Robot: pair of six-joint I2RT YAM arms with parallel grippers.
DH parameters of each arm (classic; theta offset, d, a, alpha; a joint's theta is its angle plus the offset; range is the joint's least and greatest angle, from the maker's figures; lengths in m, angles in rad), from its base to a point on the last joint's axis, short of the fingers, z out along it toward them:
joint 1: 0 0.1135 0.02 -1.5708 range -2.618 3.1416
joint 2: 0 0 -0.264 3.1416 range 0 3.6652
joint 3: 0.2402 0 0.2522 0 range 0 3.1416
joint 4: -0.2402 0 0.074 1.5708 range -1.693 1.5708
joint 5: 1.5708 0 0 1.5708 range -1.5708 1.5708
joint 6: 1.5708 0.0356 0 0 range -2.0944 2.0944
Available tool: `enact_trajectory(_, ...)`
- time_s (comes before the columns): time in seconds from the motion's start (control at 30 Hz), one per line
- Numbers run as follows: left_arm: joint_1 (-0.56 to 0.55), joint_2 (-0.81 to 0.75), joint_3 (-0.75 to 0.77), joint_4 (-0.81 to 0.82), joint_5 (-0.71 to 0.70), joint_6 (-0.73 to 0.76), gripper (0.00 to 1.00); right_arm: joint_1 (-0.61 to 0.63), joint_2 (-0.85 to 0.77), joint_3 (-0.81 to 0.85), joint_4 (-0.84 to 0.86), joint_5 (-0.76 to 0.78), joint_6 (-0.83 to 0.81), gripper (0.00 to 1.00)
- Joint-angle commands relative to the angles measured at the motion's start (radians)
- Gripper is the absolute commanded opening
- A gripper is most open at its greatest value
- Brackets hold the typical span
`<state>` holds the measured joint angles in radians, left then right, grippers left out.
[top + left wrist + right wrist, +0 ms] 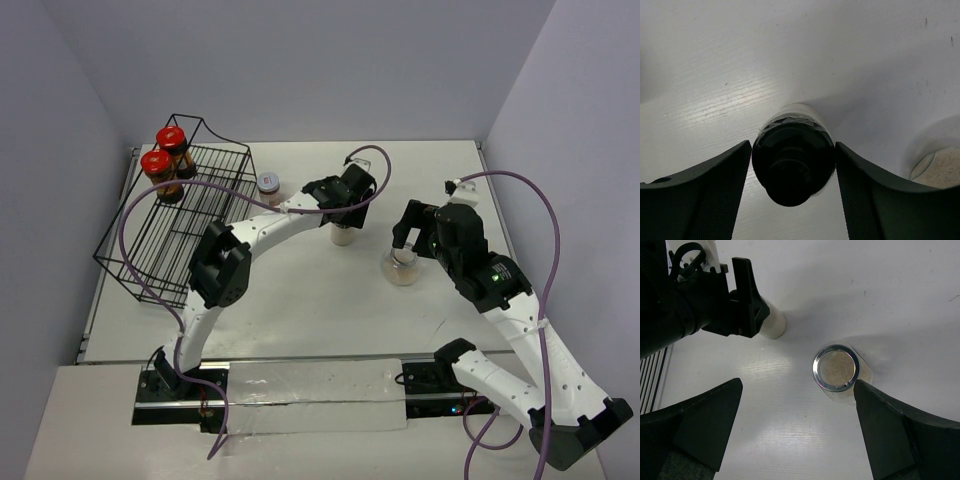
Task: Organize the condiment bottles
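Note:
Two red-lidded jars (170,140) (157,165) stand in the black wire rack (190,215) at the left. A silver-lidded jar (268,183) stands on the table beside the rack. My left gripper (343,212) is over the black-capped jar (343,237) of pale contents, which stands on the table. In the left wrist view its fingers (710,195) press both sides of the black cap (792,162). My right gripper (405,240) hangs open above the wider beige-filled jar (403,268). In the right wrist view that jar (836,367) lies just beyond the right fingertip (890,425), not between the fingers.
The white table (300,300) has purple walls at the back and both sides. The right wrist view shows the left gripper (735,300) and the pale jar body (772,322) close by at upper left. The beige jar also shows in the left wrist view (940,167).

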<state>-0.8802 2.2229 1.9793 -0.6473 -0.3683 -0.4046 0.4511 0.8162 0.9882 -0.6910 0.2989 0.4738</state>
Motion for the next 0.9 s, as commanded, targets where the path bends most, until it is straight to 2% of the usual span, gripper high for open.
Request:
enact_trajectory(0.0, -0.019, 0.01, 0.049, -0.004, -0.029, 0.008, 0.73, -0.002, -0.007, 0.0, 0.03, 0.003, -0.003, 1.0)
enact_trajectory(0.03, -0.021, 0.009, 0.049, -0.004, -0.032, 0.011, 0.68, -0.002, -0.007, 0.002, 0.029, 0.004, -0.004, 1.0)
enact_trajectory(0.1, -0.024, 0.007, 0.049, -0.008, -0.037, 0.013, 0.52, -0.002, -0.006, 0.006, 0.026, 0.004, -0.004, 1.0)
enact_trajectory(0.17, -0.025, 0.003, 0.05, -0.012, -0.044, 0.013, 0.34, -0.003, -0.003, 0.012, 0.024, 0.005, -0.001, 1.0)
enact_trajectory(0.2, -0.026, -0.006, 0.055, -0.025, -0.047, 0.013, 0.14, -0.002, -0.003, 0.016, 0.024, 0.003, 0.0, 1.0)
enact_trajectory(0.23, -0.026, -0.006, 0.059, -0.037, -0.052, 0.012, 0.11, 0.0, -0.005, 0.017, 0.024, 0.002, 0.0, 1.0)
enact_trajectory(0.57, 0.005, -0.316, 0.054, -0.181, -0.074, 0.056, 0.1, -0.002, 0.01, 0.017, 0.036, 0.001, -0.016, 1.0)
enact_trajectory(0.77, 0.201, -0.577, -0.041, -0.272, -0.076, 0.007, 0.1, -0.003, 0.012, 0.01, 0.042, 0.025, -0.041, 1.0)
enact_trajectory(0.87, 0.289, -0.69, -0.052, -0.346, -0.169, -0.02, 0.1, -0.007, 0.018, -0.004, 0.061, 0.009, -0.045, 1.0)
